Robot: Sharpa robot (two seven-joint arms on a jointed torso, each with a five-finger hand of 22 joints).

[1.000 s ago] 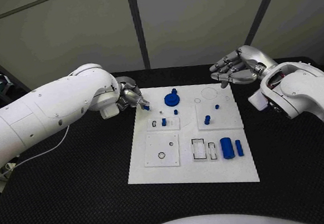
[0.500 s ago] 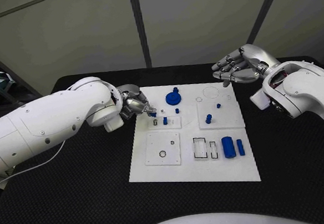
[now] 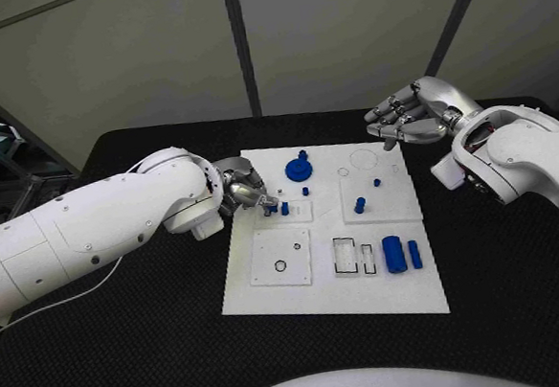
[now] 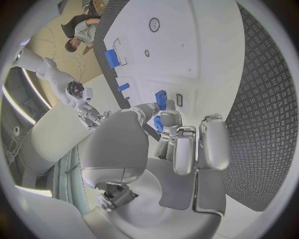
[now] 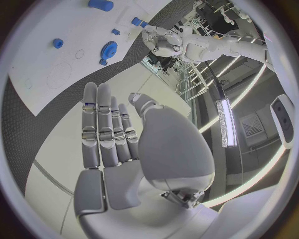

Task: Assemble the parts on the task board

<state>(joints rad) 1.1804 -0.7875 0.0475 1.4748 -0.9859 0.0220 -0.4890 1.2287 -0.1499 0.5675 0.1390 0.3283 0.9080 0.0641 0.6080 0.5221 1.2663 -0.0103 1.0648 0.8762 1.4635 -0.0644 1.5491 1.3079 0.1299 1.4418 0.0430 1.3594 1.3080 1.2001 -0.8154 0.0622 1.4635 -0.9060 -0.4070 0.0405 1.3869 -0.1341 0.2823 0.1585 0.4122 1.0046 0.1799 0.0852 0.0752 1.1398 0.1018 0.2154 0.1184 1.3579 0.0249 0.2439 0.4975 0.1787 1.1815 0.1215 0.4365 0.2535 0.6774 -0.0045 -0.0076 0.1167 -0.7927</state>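
The task board (image 3: 333,283) lies mid-table. My left hand (image 3: 242,191) hovers at its far left edge, pinching a small blue part (image 4: 157,123) just above a slot there; I judge seating comes next, needing careful alignment. My right hand (image 3: 408,114) hangs beyond the far right corner, fingers loosely apart, holding nothing.

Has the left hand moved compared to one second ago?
Yes. The left hand, pinching a small blue part, has moved along the task board edge, away from the blue gear, towards the slotted block.
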